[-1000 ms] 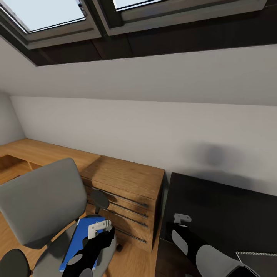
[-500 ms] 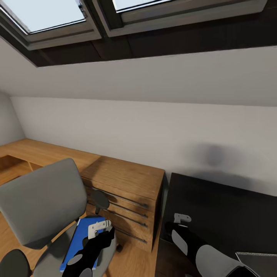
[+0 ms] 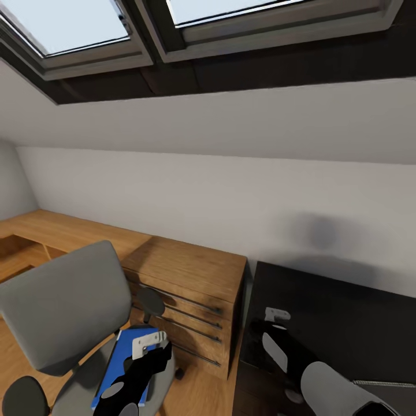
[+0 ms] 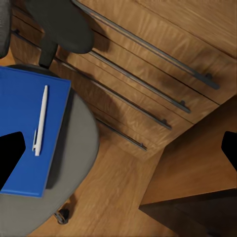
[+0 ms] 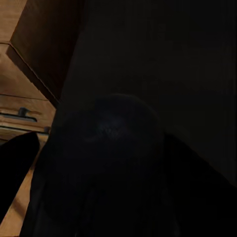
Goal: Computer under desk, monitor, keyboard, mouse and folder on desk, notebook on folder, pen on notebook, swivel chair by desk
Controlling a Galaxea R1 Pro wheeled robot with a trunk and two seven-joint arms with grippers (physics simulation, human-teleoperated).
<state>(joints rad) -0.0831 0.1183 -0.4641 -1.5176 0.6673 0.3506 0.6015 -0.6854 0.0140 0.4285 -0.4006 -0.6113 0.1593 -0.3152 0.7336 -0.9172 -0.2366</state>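
While head view hides it, a pen (image 4: 40,120) tops the folder (image 4: 29,143).

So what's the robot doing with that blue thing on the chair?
The robot's left claw hovers over the blue folder, which lies flat on the grey swivel chair with a white pen on top. It is not holding it yet. The chair stands beside wooden drawers. The right claw is over a dark desk.
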